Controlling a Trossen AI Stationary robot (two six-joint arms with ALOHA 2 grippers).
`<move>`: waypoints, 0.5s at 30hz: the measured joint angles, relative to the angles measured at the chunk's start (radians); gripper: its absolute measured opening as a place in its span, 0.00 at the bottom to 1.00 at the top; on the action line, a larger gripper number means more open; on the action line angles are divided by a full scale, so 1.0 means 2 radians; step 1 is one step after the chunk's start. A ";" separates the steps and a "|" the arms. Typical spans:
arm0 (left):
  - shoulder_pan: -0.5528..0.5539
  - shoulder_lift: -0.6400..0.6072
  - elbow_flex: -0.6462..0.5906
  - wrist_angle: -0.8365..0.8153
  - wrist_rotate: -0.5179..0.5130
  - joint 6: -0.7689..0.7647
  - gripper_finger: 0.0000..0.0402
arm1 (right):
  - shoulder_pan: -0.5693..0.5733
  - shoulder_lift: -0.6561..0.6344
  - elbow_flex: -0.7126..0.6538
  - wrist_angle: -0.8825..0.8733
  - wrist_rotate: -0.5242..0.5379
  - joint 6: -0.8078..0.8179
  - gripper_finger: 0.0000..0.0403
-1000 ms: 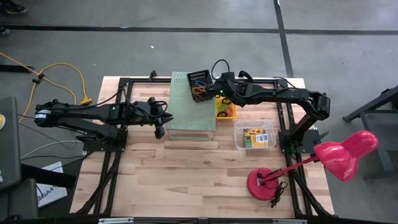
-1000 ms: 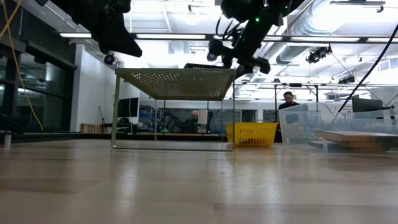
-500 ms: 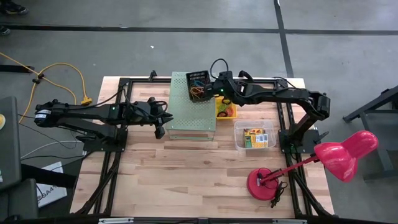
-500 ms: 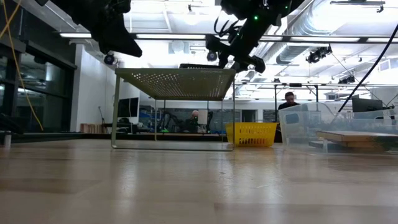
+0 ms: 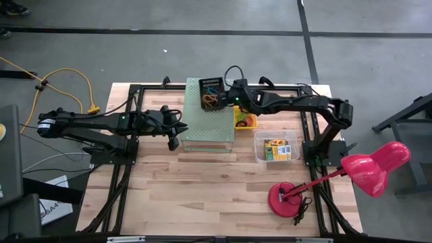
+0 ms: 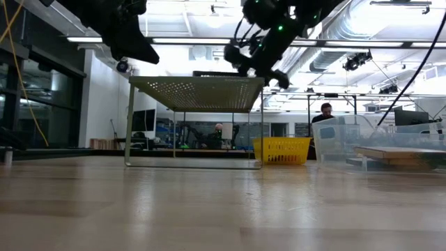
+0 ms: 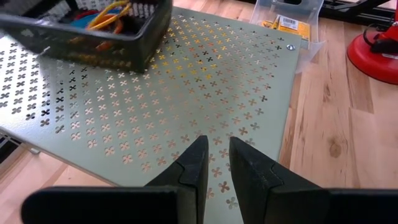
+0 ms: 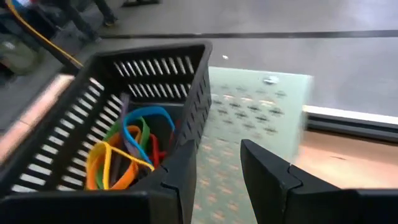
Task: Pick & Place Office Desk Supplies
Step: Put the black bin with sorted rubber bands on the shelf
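Black slatted basket [image 5: 212, 90] of elastic bands [image 8: 127, 148], pushed by right gripper [image 5: 228, 98] fingers across pale-green perforated box [image 5: 209, 125]; left gripper [image 5: 173, 140] fingers slightly parted, empty, beside it.

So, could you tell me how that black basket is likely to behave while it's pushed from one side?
The black basket, pushed by the right gripper from one side, probably tilts easily. Its slatted walls look thin, so it may flex. The bands lie loose inside and could slide or spill over the shelf.
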 joint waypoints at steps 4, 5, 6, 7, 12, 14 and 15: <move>0.000 0.000 0.000 0.000 0.000 0.000 0.15 | -0.001 0.019 0.000 0.027 -0.011 -0.006 0.28; 0.000 0.000 0.000 0.000 0.000 0.000 0.15 | -0.001 0.022 0.000 0.034 -0.012 -0.009 0.28; 0.000 0.000 0.000 0.000 0.000 0.000 0.15 | -0.001 0.023 0.000 0.032 -0.013 -0.009 0.28; 0.000 0.000 0.000 0.000 0.000 0.000 0.15 | -0.001 0.023 0.000 0.030 -0.012 -0.009 0.28; 0.000 0.000 0.000 0.000 0.000 0.000 0.15 | -0.001 0.022 0.000 0.044 -0.012 -0.009 0.28; 0.000 0.000 0.000 0.000 0.000 0.000 0.15 | 0.001 0.022 0.000 0.045 -0.012 -0.009 0.28; 0.000 0.000 0.000 0.000 0.000 0.000 0.15 | 0.002 0.022 0.000 0.048 -0.012 -0.009 0.28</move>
